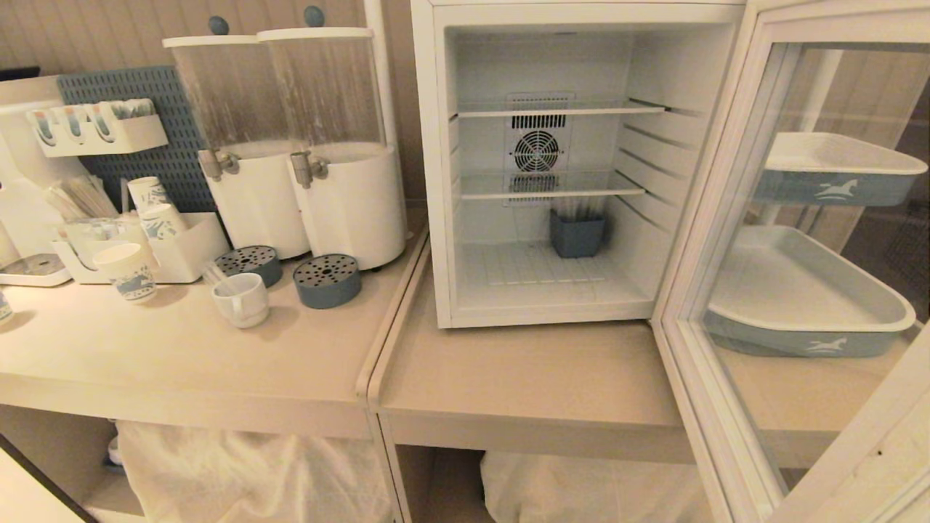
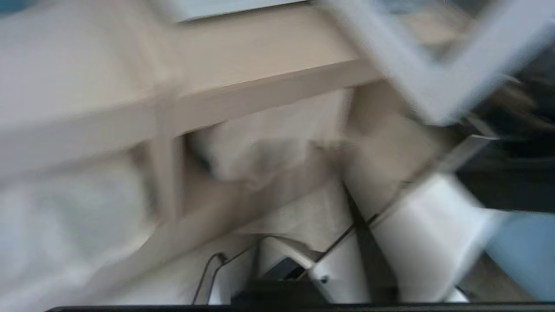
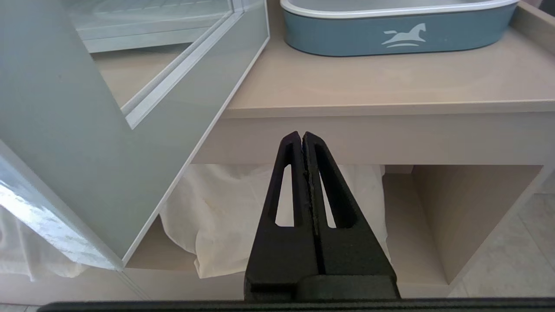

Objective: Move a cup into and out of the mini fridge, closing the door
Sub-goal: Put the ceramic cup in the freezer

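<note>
A squat white ceramic mug [image 1: 242, 299] with a loop handle sits on the smooth beige desk [image 1: 182, 356], left of the boxy white mini fridge [image 1: 574, 167]. The fridge's glass-windowed door [image 1: 734, 305] stands wide open, showing glass shelves and a small blue bin [image 1: 577, 234] inside. The right gripper [image 3: 302, 138] hangs below the desk edge with black jaws clenched on nothing; the left gripper's jaws are still closing.

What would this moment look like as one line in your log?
door: open | cup: on counter, outside mini fridge | right gripper: shut, idle

warm even indoor light, soft shadows; left wrist view heavily motion-blurred, the others sharp.
</note>
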`<state>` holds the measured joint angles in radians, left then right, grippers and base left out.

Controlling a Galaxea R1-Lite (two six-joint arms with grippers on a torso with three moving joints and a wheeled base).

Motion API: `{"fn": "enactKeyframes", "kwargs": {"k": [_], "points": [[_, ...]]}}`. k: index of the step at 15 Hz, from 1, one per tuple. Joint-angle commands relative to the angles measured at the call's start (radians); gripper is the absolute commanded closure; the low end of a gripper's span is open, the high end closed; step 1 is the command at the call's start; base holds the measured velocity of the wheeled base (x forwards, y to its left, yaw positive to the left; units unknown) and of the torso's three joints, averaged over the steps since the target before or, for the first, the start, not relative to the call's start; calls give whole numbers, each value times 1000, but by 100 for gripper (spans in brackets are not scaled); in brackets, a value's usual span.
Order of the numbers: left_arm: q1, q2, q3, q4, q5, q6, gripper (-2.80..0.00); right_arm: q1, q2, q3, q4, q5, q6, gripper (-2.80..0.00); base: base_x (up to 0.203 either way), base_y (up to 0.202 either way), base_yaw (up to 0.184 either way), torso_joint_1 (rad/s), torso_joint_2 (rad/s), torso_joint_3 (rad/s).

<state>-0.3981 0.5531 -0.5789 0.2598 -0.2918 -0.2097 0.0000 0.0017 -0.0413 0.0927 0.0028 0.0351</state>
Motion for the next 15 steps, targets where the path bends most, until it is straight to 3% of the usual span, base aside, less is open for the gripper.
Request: {"fn": "enactKeyframes", "kwargs": {"k": [1, 4, 7, 10, 13, 15], "points": [[45, -71, -5, 58, 23, -7, 0, 0, 1, 0, 1, 0, -1, 0, 0, 0, 0, 0, 0, 0], [127, -199, -7, 162, 17, -47, 0, 0, 1, 0, -1, 0, 0, 0, 0, 0, 0, 0, 0, 0], [157, -281, -11, 289, -10, -105, 0, 0, 1, 0, -1, 0, 0, 0, 0, 0, 0, 0, 0, 0], [157, -280, -167, 466, -9, -291, 0, 0, 1, 0, 0, 0, 0, 0, 0, 0, 0, 0, 0, 0], [212, -280, -318, 543, -113, -390, 0, 0, 1, 0, 1, 0, 0, 0, 0, 0, 0, 0, 0, 0], [337, -293, -350, 581, -185, -417, 0, 0, 0, 0, 0, 0, 0, 0, 0, 0, 0, 0, 0, 0]]}}
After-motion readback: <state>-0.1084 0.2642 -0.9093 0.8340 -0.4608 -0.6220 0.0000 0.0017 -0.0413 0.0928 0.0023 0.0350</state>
